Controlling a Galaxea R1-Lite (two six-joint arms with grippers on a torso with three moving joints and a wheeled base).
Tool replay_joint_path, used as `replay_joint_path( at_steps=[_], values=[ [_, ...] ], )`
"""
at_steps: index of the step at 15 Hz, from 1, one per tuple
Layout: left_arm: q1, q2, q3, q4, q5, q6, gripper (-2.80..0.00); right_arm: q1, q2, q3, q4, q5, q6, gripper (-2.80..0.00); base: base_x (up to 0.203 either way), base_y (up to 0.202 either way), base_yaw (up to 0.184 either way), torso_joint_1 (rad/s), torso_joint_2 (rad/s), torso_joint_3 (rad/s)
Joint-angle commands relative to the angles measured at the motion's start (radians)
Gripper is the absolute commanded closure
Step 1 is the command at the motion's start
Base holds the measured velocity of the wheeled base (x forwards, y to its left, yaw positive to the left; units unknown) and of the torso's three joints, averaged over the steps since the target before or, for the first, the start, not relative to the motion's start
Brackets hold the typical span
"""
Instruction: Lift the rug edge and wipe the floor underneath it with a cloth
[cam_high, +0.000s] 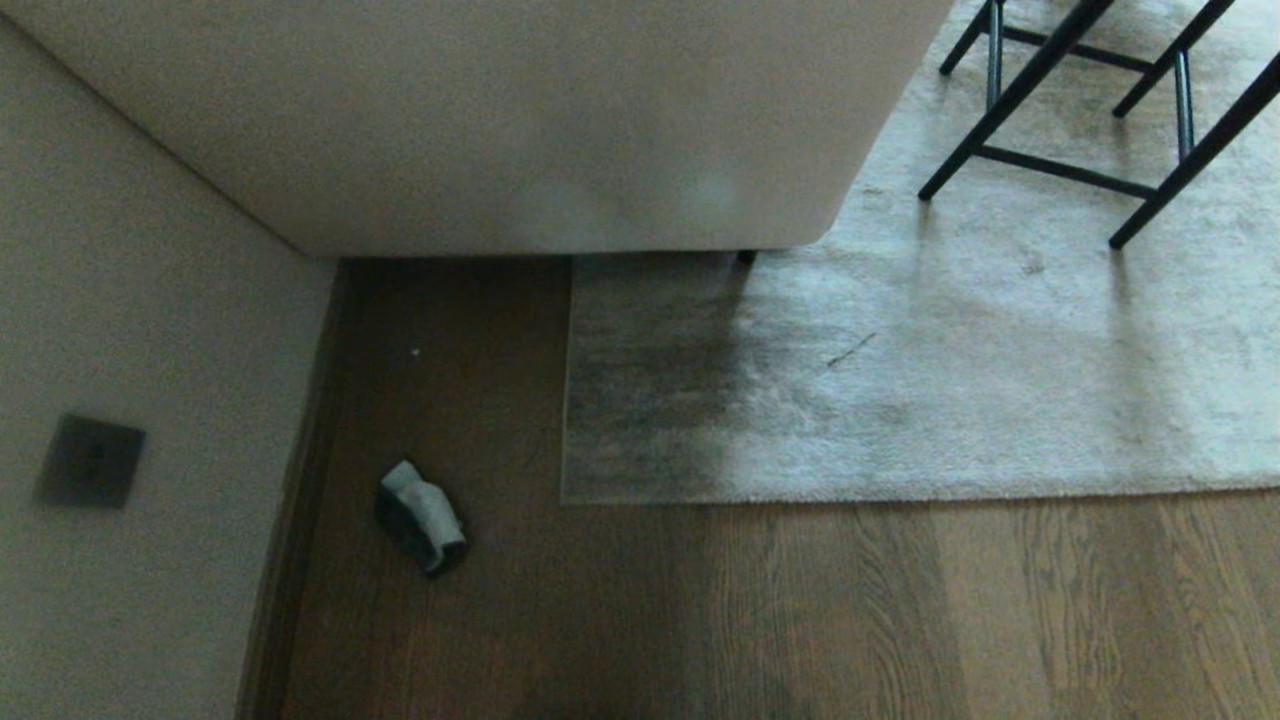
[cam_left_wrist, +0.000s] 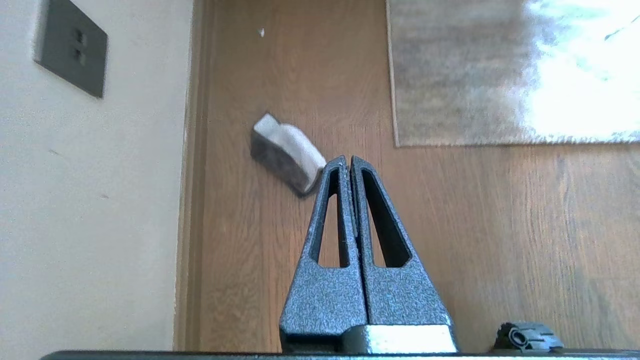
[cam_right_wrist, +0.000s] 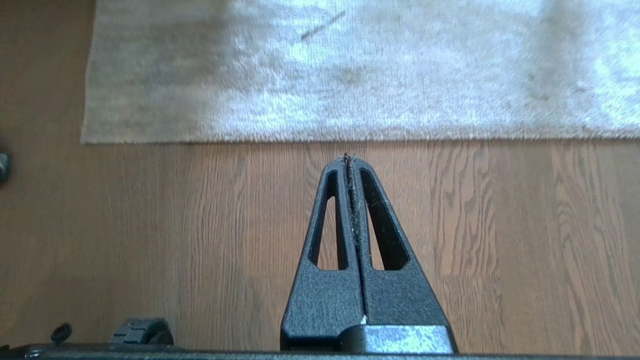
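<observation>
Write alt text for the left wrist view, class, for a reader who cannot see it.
The shut left gripper hangs above the floor, empty, with the cloth lying just beyond its tips. The rug edge lies flat to one side; a wall with a dark socket plate stands opposite.

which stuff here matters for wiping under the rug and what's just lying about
For the job:
- rug edge
- cloth
- floor
- left gripper, shut
- right gripper, shut

Just there:
- sofa
- black chair legs
- wall socket
</observation>
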Motion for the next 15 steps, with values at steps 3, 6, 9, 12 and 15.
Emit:
replay_joint_path(
  at_steps=[3,6,9,12,15],
  values=[
    [0.0,0.0,0.0,-0.001,0.0,0.004,0.0,0.0,0.002,0.0,-0.001,0.0,0.0,0.0,0.0,0.0,0.0,0.001,0.0,0.203],
    [0.0,0.0,0.0,-0.001,0.0,0.004,0.0,0.0,0.002,0.0,-0.001,0.0,0.0,0.0,0.0,0.0,0.0,0.003,0.0,0.203],
    [0.0,0.0,0.0,-0.001,0.0,0.002,0.0,0.0,0.002,0.0,-0.001,0.0,0.0,0.0,0.0,0.0,0.0,0.001,0.0,0.201],
    [0.0,0.0,0.0,-0.003,0.0,0.001,0.0,0.0,0.0,0.0,-0.001,0.0,0.0,0.0,0.0,0.0,0.0,0.004,0.0,0.194],
    [0.0,0.0,0.0,-0.003,0.0,0.001,0.0,0.0,0.002,0.0,0.0,0.0,0.0,0.0,0.0,0.0,0.0,0.002,0.0,0.205]
  ],
)
